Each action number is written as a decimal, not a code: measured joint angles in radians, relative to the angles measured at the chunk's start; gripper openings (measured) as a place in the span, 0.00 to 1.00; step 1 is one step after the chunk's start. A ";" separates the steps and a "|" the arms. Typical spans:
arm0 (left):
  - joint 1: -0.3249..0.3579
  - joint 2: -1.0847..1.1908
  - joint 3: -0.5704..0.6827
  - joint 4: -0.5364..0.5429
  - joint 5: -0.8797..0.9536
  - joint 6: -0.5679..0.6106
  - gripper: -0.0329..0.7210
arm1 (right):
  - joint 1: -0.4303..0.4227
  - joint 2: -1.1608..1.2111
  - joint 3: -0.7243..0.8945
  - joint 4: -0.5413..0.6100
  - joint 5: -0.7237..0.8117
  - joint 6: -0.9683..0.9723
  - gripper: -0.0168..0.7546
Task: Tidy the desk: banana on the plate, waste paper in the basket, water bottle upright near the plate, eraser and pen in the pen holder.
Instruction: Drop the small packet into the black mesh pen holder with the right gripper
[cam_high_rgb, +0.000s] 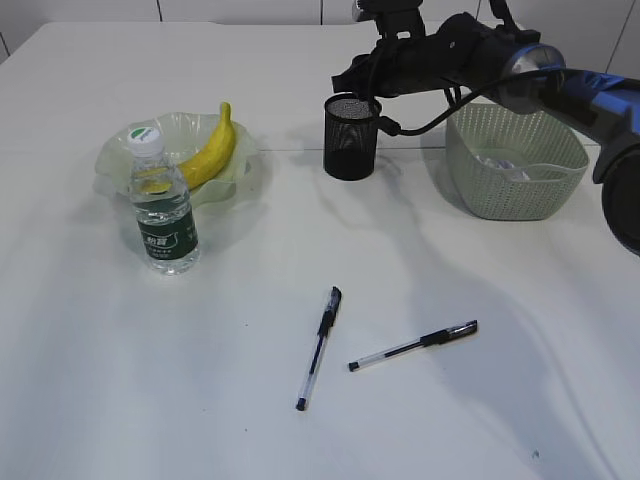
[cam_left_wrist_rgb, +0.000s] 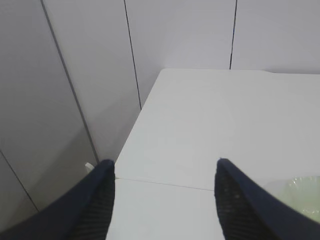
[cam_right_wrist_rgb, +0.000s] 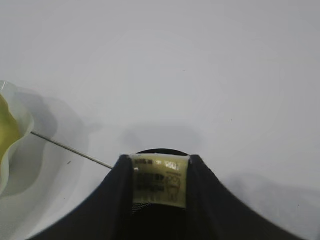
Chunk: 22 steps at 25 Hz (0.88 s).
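The banana (cam_high_rgb: 212, 150) lies in the pale green plate (cam_high_rgb: 120, 165), with the water bottle (cam_high_rgb: 163, 205) upright just in front of it. My right gripper (cam_high_rgb: 350, 85) hovers over the black mesh pen holder (cam_high_rgb: 351, 140). In the right wrist view that gripper (cam_right_wrist_rgb: 159, 159) is shut on the pale yellow eraser (cam_right_wrist_rgb: 161, 180), directly above the holder's rim (cam_right_wrist_rgb: 165, 151). Two pens (cam_high_rgb: 320, 345) (cam_high_rgb: 413, 346) lie on the desk (cam_high_rgb: 300, 240) near the front. White waste paper (cam_high_rgb: 505, 160) sits inside the basket (cam_high_rgb: 515, 165). My left gripper (cam_left_wrist_rgb: 165, 167) is open and holds nothing.
The left wrist view looks over the desk's far left corner toward a panelled wall, with the plate's rim (cam_left_wrist_rgb: 302, 192) at the lower right. The basket stands just right of the pen holder, under my right arm.
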 joint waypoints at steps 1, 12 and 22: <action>0.000 0.000 0.000 0.000 0.000 0.000 0.62 | 0.000 0.000 0.000 0.000 0.000 0.000 0.31; 0.000 0.000 0.000 0.000 0.000 0.000 0.62 | 0.000 0.000 0.000 -0.011 0.000 0.000 0.34; 0.000 0.000 0.000 0.000 0.000 0.000 0.62 | 0.000 0.000 0.000 -0.019 -0.006 0.000 0.36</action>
